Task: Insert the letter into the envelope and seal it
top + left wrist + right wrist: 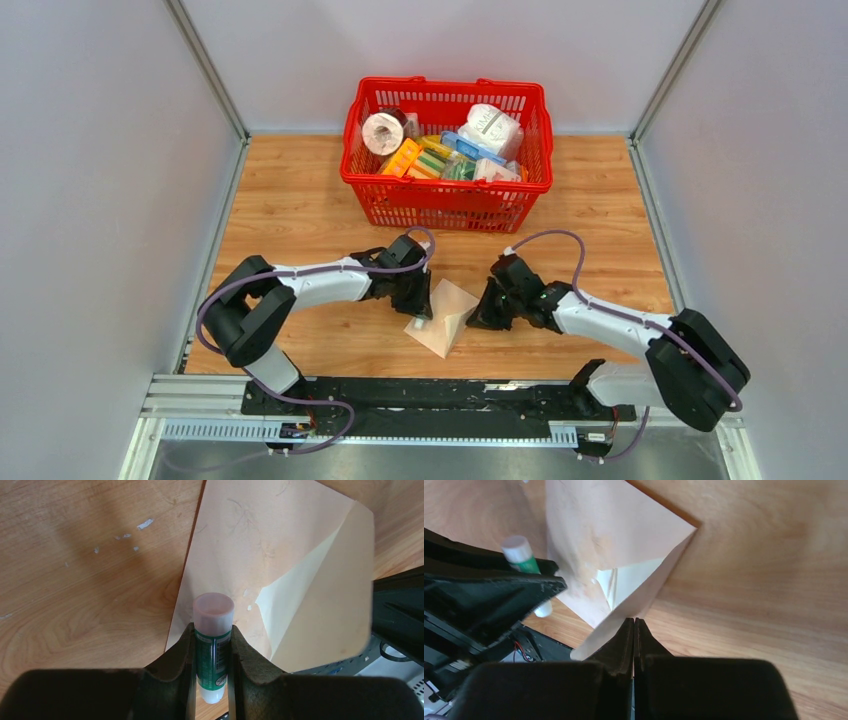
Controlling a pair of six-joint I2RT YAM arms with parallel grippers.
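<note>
1. Left gripper (pixel 212 644) sits nearest, its fingers pinching a glue stick (pixel 213 614) by the green label, with the pale end pointing ahead past the fingertips. I cannot tell whether that end is capped, so check this before dabbing.
2. Just ahead of that end and beneath it, the envelope (pixel 240 545) lies on the table (pixel 75 580). Lower the stick squarely and press lightly, so the thin paper neither skids nor wrinkles.
3. Beyond the stick, on the side toward the other hand, the flap (pixel 320 605) is lifted with its paler inner face showing. I judge the glue belongs along the flap's edge, in short strokes that stay clear of the envelope's mouth.
4. Right gripper (pixel 634 625) has its fingers pressed together on the flap's edge, holding it raised just ahead of its fingertips. It should stay firm and slightly taut, giving the stick something to push against.
5. Letter: no loose sheet shows on the table near either hand. A pale patch (pixel 626 582) under the flap could be the letter or the lining, and I cannot tell which. Most likely it is already inside.
6. Farthest from both hands, the basket (pixel 445 185) stands well apart and should not hinder the strokes.
</note>
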